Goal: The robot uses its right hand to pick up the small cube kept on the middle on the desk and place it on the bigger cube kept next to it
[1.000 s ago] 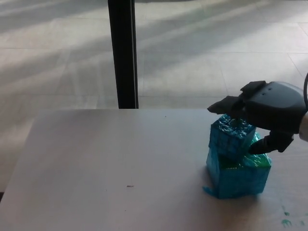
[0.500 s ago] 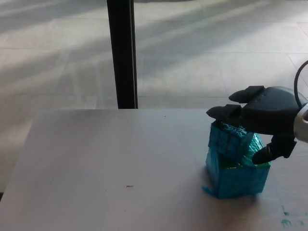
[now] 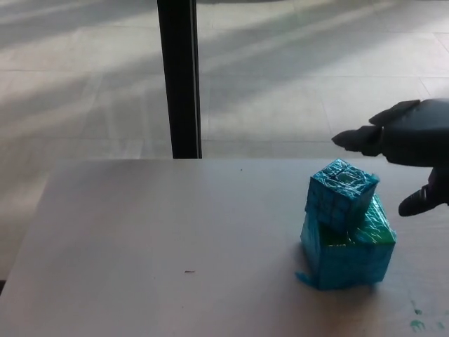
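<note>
Pale tiled floor [image 3: 295, 77] and a black post [image 3: 179, 77] sitting behind the tabletop [image 3: 154, 239]. Bigger cube [image 3: 351, 260] sitting near the tabletop's right side, small cube [image 3: 340, 193] resting on it, tilted and overhanging the left edge. Right hand [image 3: 410, 140] hovering just beside, fingers [image 3: 358, 138] spread, holding nothing. Retreating well means lifting up and right, clear of the stack, no brushing that tilted cube
</note>
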You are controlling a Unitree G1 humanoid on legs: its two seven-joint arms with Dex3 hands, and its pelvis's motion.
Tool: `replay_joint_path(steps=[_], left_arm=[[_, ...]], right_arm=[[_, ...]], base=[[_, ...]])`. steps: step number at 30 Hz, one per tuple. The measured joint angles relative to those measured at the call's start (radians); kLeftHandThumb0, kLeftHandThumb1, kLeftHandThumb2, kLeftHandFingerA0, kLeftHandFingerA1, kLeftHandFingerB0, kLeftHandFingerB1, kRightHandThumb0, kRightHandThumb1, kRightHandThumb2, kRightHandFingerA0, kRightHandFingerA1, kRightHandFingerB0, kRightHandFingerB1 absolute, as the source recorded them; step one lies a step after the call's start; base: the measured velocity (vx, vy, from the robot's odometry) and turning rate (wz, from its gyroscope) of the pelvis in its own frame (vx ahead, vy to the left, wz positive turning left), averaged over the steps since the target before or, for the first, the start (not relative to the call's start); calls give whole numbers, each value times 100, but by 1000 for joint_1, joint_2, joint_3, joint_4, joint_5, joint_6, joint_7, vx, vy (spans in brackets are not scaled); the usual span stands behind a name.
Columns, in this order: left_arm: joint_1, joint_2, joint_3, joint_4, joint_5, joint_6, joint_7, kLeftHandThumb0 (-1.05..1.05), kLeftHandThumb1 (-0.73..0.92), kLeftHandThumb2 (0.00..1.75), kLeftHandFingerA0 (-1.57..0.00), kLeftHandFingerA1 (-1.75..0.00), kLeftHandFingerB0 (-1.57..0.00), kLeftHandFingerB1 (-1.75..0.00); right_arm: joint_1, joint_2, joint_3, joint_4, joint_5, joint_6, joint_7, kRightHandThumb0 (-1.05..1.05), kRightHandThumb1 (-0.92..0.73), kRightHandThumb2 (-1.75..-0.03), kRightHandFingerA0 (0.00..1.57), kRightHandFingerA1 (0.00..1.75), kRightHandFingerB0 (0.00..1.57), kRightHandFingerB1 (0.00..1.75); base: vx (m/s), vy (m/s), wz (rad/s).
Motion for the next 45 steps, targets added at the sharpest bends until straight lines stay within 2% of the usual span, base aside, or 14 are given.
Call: replay_joint_path(steps=[2,3,8,14,16,17,27,33,34,35,41,42,44,45], left_arm=[[4,0,0,-1,-1,0,0,-67,51,97,-74,-85,-78,-79],[7,0,1,-1,-2,0,0,-70,67,61,-46,-69,-56,-57],[13,0,0,-2,-2,0,0,-68,69,61,-34,-54,-51,-47],[23,0,-6,-3,-2,0,-1,-70,65,60,-53,-70,-63,-60],[27,0,-7,-6,-2,0,-1,-70,56,102,-49,-69,-53,-63],[29,0,-9,-9,-2,0,-1,-73,67,60,-47,-66,-56,-54],[38,0,-12,-21,-2,0,-2,-69,65,60,-64,-85,-66,-73],[42,0,-11,-27,-2,0,-1,-69,65,60,-46,-65,-59,-55],[42,0,-11,-27,-3,0,-1,-68,64,59,-47,-67,-61,-58],[42,0,-10,-27,-3,0,-2,-70,67,60,-46,-65,-58,-55],[40,-1,-11,-29,-3,0,-1,-67,69,61,-47,-65,-57,-53],[40,-1,-11,-29,-3,0,-1,-66,66,60,-56,-107,-63,-73],[40,-1,-11,-29,-3,0,-1,-67,66,60,-58,-91,-67,-81],[40,-1,-11,-29,-3,0,-1,-69,66,60,-59,-91,-67,-82]], right_arm=[[-3,-13,-36,-3,23,15,24,-85,-51,-85,0,3,0,3],[-4,-23,-59,-4,39,25,39,-88,-51,-85,0,1,0,0],[4,-70,-163,0,100,45,69,-88,-51,-87,0,4,0,3],[73,-142,-329,57,191,51,73,-80,-50,-72,0,0,0,11],[107,-159,-389,74,218,59,73,-81,-43,-78,0,0,3,6],[123,-166,-415,81,230,64,73,-76,-40,-75,0,0,0,9],[348,-191,-716,170,347,96,43,-75,-40,-72,0,0,4,16],[538,-175,-889,238,407,107,-19,-65,-58,-56,0,40,14,34],[562,-168,-904,242,409,110,-31,-38,-34,-93,4,57,0,50],[583,-160,-919,246,412,113,-43,-65,-62,-58,6,72,20,44],[691,-72,-1018,267,431,132,-119,-60,-49,-83,16,69,23,56],[709,-53,-1033,276,433,135,-132,-57,-49,-82,15,68,23,56],[739,-13,-1059,290,440,141,-155,-41,-63,-58,11,76,26,51],[753,8,-1072,298,444,144,-167,-54,-50,-83,15,68,22,55]], base=[[0,0,0],[0,0,0],[0,0,0],[0,0,0],[0,0,0],[0,0,0],[0,0,0],[0,0,0],[0,0,0],[0,0,0],[0,0,0],[0,0,0],[0,0,0],[0,0,0]])
